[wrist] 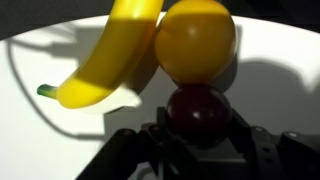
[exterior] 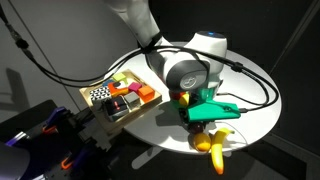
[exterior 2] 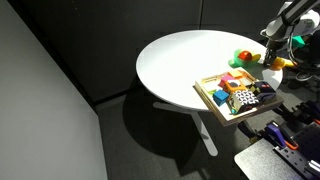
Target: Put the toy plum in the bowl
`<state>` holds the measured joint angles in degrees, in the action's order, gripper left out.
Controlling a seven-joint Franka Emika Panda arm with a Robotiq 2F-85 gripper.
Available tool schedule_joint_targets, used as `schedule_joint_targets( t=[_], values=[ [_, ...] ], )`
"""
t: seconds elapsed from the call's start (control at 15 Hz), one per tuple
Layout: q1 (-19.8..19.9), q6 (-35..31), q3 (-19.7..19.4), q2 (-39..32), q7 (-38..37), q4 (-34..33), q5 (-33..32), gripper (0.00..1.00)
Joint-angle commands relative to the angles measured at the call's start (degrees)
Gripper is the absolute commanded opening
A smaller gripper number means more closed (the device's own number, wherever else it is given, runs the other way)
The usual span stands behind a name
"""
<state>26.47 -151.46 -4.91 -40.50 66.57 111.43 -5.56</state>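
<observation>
The step in hand is judged to be the grasp of the toy plum (wrist: 197, 108); the carry to the bowl (exterior: 207, 109) is not yet done.

In the wrist view the toy plum is seen at the lower centre of the frame, resting on the white table (wrist: 285, 70). It lies directly between the two dark jaws of the gripper (wrist: 197, 140). The jaws are set narrow, one close against each side of the fruit. They are already pressed onto it.

Just above the toy plum in that frame an orange ball (wrist: 195, 40) is seen, touching it or very nearly so. A banana (wrist: 110, 50) slants across the upper left and leans against the orange ball.

In an exterior view the bowl is taken to be the green shape at the centre right of the frame, partly hidden under the arm. The banana (exterior: 216, 150) lies below it, near the table's lower edge. A wooden tray (exterior: 120, 97) of coloured blocks is seen at the left of the table.

For the next move, a firm hold on the toy plum is called for. A straight lift is then needed, so that the orange ball is not nudged away. After that, a short carry to the bowl is required, and the jaws are to be opened over it.
</observation>
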Motion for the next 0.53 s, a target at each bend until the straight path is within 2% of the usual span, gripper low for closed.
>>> schedule_joint_targets(
  t=[0.0, 0.47],
  values=[
    [-1.2, 0.5, -1.6, 1.0, -2.4, -1.1, -0.8, 0.35],
    [-5.0, 2.4, -5.6, 4.2, -11.9, -1.8, -2.1, 0.35]
  ],
)
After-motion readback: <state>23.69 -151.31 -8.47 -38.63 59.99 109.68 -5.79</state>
